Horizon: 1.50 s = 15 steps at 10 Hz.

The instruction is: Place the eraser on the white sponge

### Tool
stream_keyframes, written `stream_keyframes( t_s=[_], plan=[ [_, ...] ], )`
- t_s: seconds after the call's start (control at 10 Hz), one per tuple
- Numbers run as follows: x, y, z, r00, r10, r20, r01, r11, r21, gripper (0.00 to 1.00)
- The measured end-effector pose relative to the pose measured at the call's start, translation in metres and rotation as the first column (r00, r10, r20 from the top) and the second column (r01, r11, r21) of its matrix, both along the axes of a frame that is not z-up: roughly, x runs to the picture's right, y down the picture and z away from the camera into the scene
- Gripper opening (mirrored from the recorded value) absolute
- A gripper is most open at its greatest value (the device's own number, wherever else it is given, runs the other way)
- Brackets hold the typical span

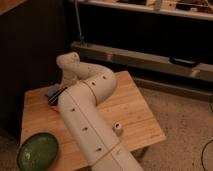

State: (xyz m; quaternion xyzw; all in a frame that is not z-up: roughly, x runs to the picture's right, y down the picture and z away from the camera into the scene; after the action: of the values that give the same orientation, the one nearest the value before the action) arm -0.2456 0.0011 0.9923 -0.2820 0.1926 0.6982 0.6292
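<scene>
One fat white robot arm (85, 117) crosses the wooden bench (135, 112), hiding its spread tool near the dark striped eraser (56, 99), just beside the pale bluish sponge (51, 91). A round green bowl (37, 151) sits in front.

No legible text or labels.

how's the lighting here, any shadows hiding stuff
Camera view: dim, warm light, no glare; the room behind is nearly black; the arm shades and partly covers the eraser and the end effector by it at the table's back left.
</scene>
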Motion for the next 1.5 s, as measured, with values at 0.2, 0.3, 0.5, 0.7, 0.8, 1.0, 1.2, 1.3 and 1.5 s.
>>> stream_keyframes(
  t_s=[0.2, 0.3, 0.5, 0.7, 0.8, 1.0, 1.2, 1.3, 1.5],
  plan=[
    [-0.004, 0.0005, -0.0011, 1.0, 0.005, 0.002, -0.005, 1.0, -0.004, 0.8],
    [-0.0057, 0.0012, -0.001, 1.0, 0.014, 0.002, -0.014, 0.9999, -0.009, 0.8],
    [-0.0086, 0.0011, -0.0006, 0.999, 0.035, 0.003, -0.035, 0.9991, -0.022, 0.8],
    [-0.0077, 0.0021, 0.0012, 0.999, 0.05, -0.007, -0.051, 0.9979, -0.04, 0.8],
    [-0.0065, 0.0027, 0.0023, 0.998, 0.058, -0.012, -0.058, 0.9972, -0.047, 0.8],
    [-0.0049, 0.0023, 0.0031, 0.997, 0.076, -0.016, -0.077, 0.9954, -0.057, 0.8],
    [-0.0028, 0.0017, 0.0022, 0.995, 0.099, -0.008, -0.099, 0.9934, -0.058, 0.8],
    [-0.0031, 0.0004, 0.001, 0.994, 0.109, -0.001, -0.108, 0.9926, -0.054, 0.8],
    [-0.0025, -0.003, -0.0021, 0.993, 0.12, 0.01, -0.119, 0.9918, -0.047, 0.8]
  ],
)
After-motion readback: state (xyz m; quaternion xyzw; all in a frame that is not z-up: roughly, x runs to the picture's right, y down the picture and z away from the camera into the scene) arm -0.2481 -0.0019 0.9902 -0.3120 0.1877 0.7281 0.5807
